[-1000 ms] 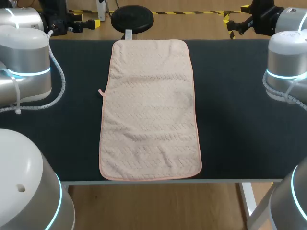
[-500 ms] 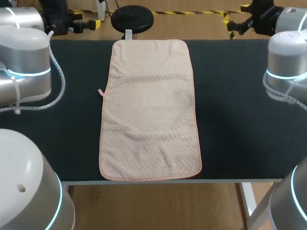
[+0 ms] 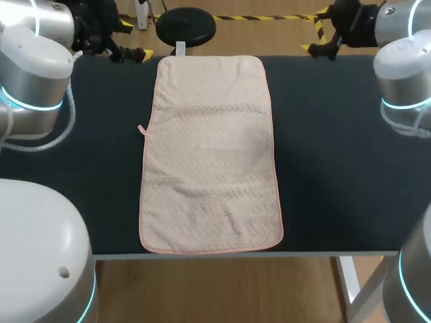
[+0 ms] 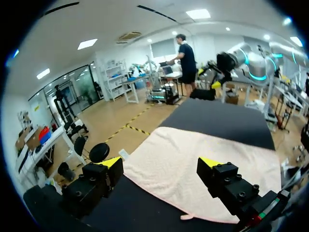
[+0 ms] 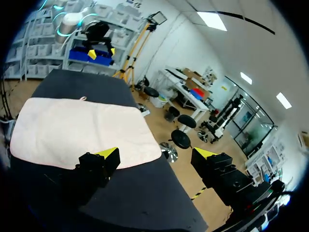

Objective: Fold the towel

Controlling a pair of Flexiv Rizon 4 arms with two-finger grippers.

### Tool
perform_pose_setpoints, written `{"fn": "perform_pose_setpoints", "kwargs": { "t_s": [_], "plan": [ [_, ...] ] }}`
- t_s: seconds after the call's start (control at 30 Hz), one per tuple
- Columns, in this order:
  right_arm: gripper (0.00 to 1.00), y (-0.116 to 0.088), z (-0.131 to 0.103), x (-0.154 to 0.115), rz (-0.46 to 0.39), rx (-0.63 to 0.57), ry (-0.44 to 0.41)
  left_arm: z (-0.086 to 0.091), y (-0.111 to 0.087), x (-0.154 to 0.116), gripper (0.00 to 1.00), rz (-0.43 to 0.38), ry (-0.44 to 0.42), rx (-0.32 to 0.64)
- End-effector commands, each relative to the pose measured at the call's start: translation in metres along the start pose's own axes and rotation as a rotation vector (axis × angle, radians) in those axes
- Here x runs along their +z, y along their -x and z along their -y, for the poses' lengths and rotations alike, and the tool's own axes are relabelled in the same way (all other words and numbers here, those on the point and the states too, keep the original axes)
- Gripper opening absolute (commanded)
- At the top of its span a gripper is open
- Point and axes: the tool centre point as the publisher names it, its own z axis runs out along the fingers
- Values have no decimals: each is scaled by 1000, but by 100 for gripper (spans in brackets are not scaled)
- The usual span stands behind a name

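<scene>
One towel (image 3: 210, 151) flat — left gripper (image 4: 160, 162), right gripper (image 5: 155, 153) flank far end.

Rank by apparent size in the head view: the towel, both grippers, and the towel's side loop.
1. towel, by far the largest.
2. left gripper and right gripper: they look about alike, so not ranked.
3. side loop, the smallest.
</scene>
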Motion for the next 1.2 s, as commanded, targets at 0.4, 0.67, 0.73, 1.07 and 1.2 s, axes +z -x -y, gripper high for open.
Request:
{"fn": "perform_pose_setpoints", "kwargs": {
  "t_s": [0.4,0.67,0.73,1.07,1.2],
  "plan": [
    [100,-16,-10,5,-252,-100,-306,-22,2,-27,100,-152,483,233],
    [100,-16,-10,5,-252,-100,-306,-22,2,-27,100,-152,483,233],
    [100,-16,-10,5,-252,-100,-306,-22,2,-27,100,-152,483,233],
    [100,-62,-28,28,-297,-3,-411,-34,-27,7,100,-220,729,475],
    [100,-83,-28,34,-322,48,-477,-43,-39,21,100,-279,764,466]
  ]
}}
